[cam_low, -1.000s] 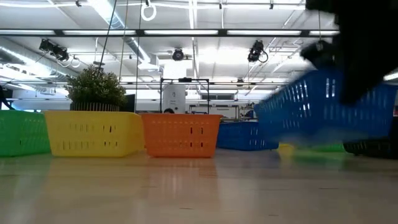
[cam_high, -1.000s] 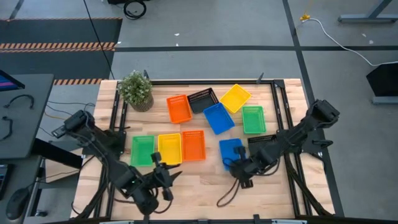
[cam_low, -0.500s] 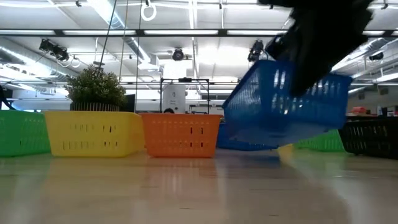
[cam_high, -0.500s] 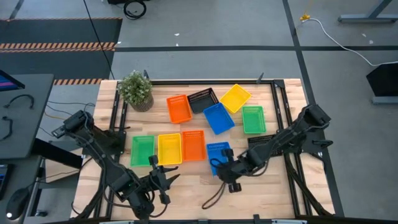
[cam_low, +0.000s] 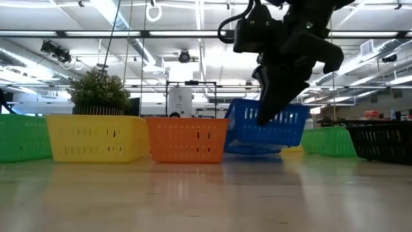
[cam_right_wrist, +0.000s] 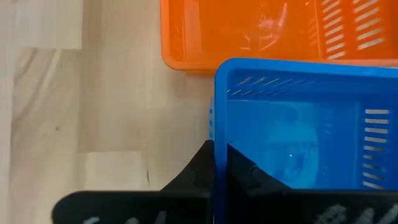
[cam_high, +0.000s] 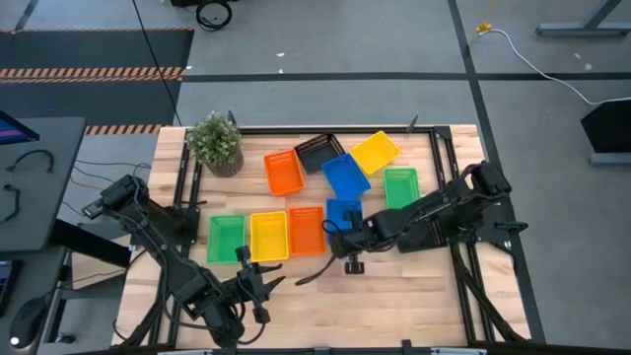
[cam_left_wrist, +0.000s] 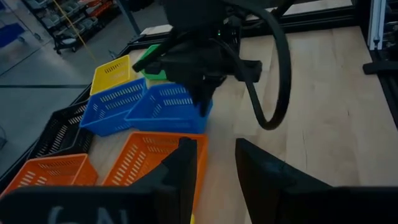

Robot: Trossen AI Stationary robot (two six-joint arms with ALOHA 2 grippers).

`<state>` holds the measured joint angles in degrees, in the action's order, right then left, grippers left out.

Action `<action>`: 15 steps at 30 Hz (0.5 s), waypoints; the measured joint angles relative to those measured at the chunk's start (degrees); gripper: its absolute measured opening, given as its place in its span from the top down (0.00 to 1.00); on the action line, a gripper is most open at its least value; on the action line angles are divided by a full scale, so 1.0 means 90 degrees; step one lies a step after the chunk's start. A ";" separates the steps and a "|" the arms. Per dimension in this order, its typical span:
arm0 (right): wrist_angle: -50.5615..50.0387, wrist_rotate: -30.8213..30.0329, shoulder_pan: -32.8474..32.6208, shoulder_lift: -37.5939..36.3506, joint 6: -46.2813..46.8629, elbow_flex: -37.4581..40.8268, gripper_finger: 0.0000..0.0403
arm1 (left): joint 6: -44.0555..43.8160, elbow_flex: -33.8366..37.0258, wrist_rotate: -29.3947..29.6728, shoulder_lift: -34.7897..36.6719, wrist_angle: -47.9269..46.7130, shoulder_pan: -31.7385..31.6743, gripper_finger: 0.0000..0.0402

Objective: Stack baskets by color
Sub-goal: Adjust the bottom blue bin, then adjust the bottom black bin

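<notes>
My right gripper (cam_high: 341, 231) is shut on a blue basket (cam_high: 343, 212) just right of an orange basket (cam_high: 307, 230), mid-table. The second blue basket (cam_high: 345, 176) lies directly beyond it, and their ends meet or overlap. A row of green (cam_high: 226, 239), yellow (cam_high: 268, 235) and orange baskets stands on the table's left half. A second orange (cam_high: 284, 173), a black (cam_high: 320, 153), a yellow (cam_high: 375, 153) and a green one (cam_high: 401, 187) lie farther back. My left gripper (cam_high: 262, 283) waits open near the front edge, with nothing between its fingers. My right gripper pinches the blue basket's near wall at its rim (cam_right_wrist: 214, 127), one finger (cam_right_wrist: 199, 165) outside and one (cam_right_wrist: 245, 168) inside. The fingers slant down from the table's right. The basket (cam_low: 267, 125) hangs tilted; I cannot tell whether its far end touches the other blue basket (cam_left_wrist: 112, 107).
A potted plant (cam_high: 215, 141) stands at the far left corner. Another black basket (cam_low: 383, 142) sits on the right, under my right arm. Dark frame rails (cam_high: 439, 158) run along the table's sides. Bare wood (cam_high: 394, 296) lies along the front.
My right gripper has carried the blue basket from the table's right-hand front toward the left, then toward the far edge. It has ended beside the orange basket and against the other blue one. The basket has stayed in the hold, tilted.
</notes>
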<state>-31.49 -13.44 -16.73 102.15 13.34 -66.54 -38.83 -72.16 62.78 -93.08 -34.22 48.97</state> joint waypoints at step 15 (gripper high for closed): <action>-0.0066 0.0180 -0.0418 -0.0076 -0.0461 0.0000 0.67 | -0.0005 0.0000 0.0007 0.0000 0.0005 -0.0005 0.71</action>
<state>-32.08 -11.83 -20.50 101.47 9.20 -66.54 -38.87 -72.16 62.85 -93.08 -34.17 48.93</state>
